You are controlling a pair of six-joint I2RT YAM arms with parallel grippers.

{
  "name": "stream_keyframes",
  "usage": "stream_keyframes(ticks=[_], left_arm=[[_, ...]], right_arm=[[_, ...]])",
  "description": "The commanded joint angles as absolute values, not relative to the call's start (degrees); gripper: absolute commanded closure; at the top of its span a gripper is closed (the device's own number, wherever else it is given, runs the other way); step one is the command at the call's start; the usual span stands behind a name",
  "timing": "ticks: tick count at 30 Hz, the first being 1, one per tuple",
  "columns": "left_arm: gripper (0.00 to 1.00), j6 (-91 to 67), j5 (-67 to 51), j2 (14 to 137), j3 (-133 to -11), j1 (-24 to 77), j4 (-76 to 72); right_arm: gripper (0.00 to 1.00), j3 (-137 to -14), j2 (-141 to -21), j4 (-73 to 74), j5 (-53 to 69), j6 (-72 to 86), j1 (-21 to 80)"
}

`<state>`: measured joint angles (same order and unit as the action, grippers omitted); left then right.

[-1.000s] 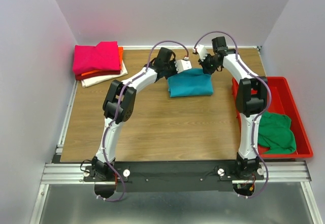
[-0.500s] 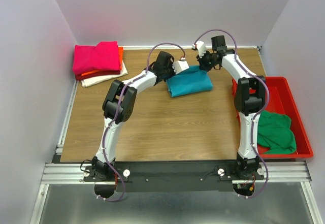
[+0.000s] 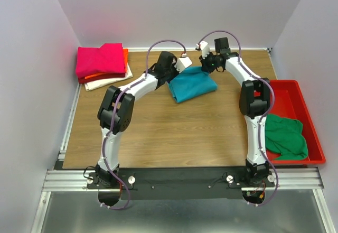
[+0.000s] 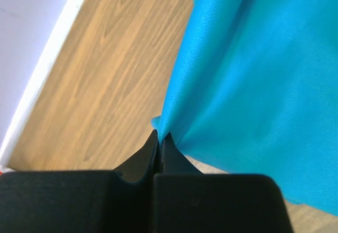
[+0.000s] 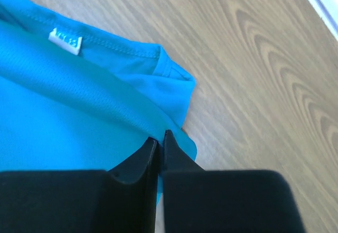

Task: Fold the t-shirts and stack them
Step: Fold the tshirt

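Toward the far side of the bench (image 3: 158, 130), the left end effector (image 4: 159, 136) and the right end effector (image 5: 158, 138) are each clenched on an edge of the folded teal t-shirt (image 3: 194, 85).

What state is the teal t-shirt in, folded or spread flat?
Folded: the teal t-shirt is a compact rectangle, no sleeves sticking out; right wrist view shows layered edges.
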<state>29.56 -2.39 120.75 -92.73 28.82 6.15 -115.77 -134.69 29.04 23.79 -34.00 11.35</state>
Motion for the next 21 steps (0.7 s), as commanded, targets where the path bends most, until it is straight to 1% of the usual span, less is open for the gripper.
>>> stream_keyframes(ticks=[1, 2, 3, 4, 6, 7, 8, 9, 10, 11, 12, 13, 15, 17, 18, 20, 21], left_arm=[[1.0, 22.17, -2.11, 120.14, -93.33, 27.07, 13.08], [1.0, 20.76, -3.33, 120.93, -93.77, 26.81, 14.4], [1.0, 19.26, -4.56, 122.68, -94.13, 26.37, 16.76], [1.0, 15.33, -5.18, 123.83, -94.83, 25.76, 17.83], [1.0, 11.01, -2.91, 126.11, -96.67, 24.53, 19.94], [0.98, 8.29, -0.03, 127.69, -97.38, 24.0, 20.65], [0.87, 4.0, 1.91, 127.97, -97.38, 22.86, 21.0], [0.81, 3.0, 2.72, 127.19, -97.03, 22.5, 20.14], [0.71, 1.94, 4.99, 125.79, -94.77, 22.33, 18.82], [0.3, 0.98, 6.23, 124.03, -93.27, 22.24, 17.07], [0.22, 0.44, 7.72, 119.58, -91.77, 22.15, 13.31], [0.2, 0.27, 8.78, 117.27, -90.37, 21.97, 11.62], [0.19, -1.56, 9.4, 110.96, -87.2, 21.45, 8.11], [0.18, -2.72, 9.93, 107.07, -83.69, 21.18, 5.73], [0.18, -4.64, 9.93, 103.74, -82.45, 20.75, 4.15], [0.18, -7.37, 6.79, 101.52, -78.86, 20.04, 3.26], [0.18, -8.25, 4.24, 100.73, -77.88, 19.43, 2.99]], right_arm=[[0.86, -119.61, -138.34, 25.84, 19.78, -29.45, 11.86], [0.84, -120.23, -138.77, 25.49, 18.91, -28.83, 12.39], [0.76, -120.76, -139.21, 25.23, 18.29, -28.22, 12.57], [0.7, -121.46, -139.65, 24.79, 17.32, -26.12, 12.74], [0.56, -123.39, -140.36, 23.21, 13.11, -22.61, 13.01], [0.42, -123.66, -140.27, 22.68, 11.88, -19.02, 13.01], [0.37, -123.58, -139.32, 21.72, 10.13, -17.33, 13.01], [0.29, -123.14, -138.87, 20.4, 5.93, -13.23, 13.01], [0.26, -122.96, -138.26, 19.87, 3.54, -11.62, 13.01], [0.24, -121.83, -136.86, 19.86, 2.73, -10.99, 12.83], [0.22, -120.6, -135.54, 19.86, 3.68, -10.64, 12.31], [0.22, -119.19, -134.4, 19.86, 4.91, -10.11, 11.96], [0.21, -114.64, -131.07, 19.95, 10.35, -8.71, 10.91], [0.21, -111.29, -128.77, 19.95, 20.09, -8.7, 10.2], [0.2, -107.44, -126.85, 20.04, 24.22, -10.09, 9.59], [0.19, -104.17, -125.16, 20.13, 33.69, -11.25, 9.4], [0.19, -103.45, -125.07, 20.13, 35.66, -11.16, 9.49]])
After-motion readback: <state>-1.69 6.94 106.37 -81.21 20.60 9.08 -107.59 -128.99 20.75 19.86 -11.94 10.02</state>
